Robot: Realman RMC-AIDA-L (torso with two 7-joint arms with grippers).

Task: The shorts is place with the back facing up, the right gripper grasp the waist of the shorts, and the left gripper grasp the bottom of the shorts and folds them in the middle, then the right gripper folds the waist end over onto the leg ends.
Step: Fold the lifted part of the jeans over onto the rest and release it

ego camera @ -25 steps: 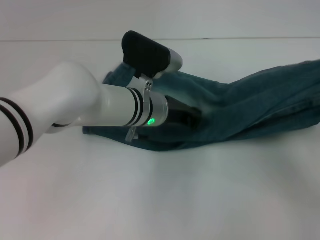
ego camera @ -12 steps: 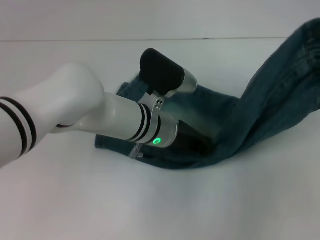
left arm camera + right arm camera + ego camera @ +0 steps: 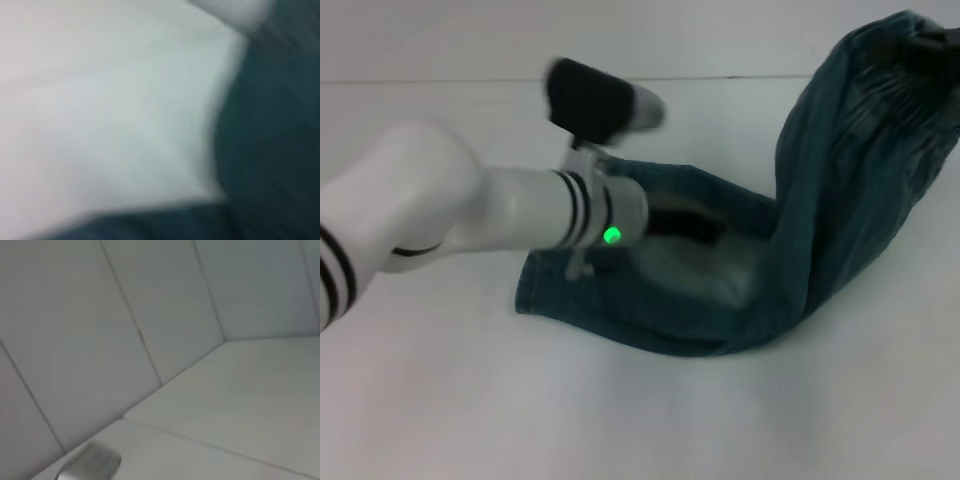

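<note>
The blue denim shorts (image 3: 670, 300) lie partly flat on the white table (image 3: 620, 420). Their right end rises in a tall fold to the gathered waist (image 3: 880, 55) at the top right. There a dark piece of my right gripper (image 3: 932, 42) shows at the frame's edge, holding the waist in the air. My left gripper (image 3: 688, 220) lies low over the flat part of the shorts, black, ahead of the silver wrist with its green light. Its fingers are not distinguishable. The left wrist view shows dark denim (image 3: 270, 150) against the table. The leg hems are not clearly visible.
The white left arm (image 3: 430, 210) crosses the table's left half. A seam line (image 3: 440, 80) runs across the back of the table. The right wrist view shows grey wall panels (image 3: 100, 340) and a small grey metal part (image 3: 90, 465).
The waist end has risen from low on the right to high at the top right and swung leftward. The left arm is about where it was at first, and the flat part lies more exposed.
</note>
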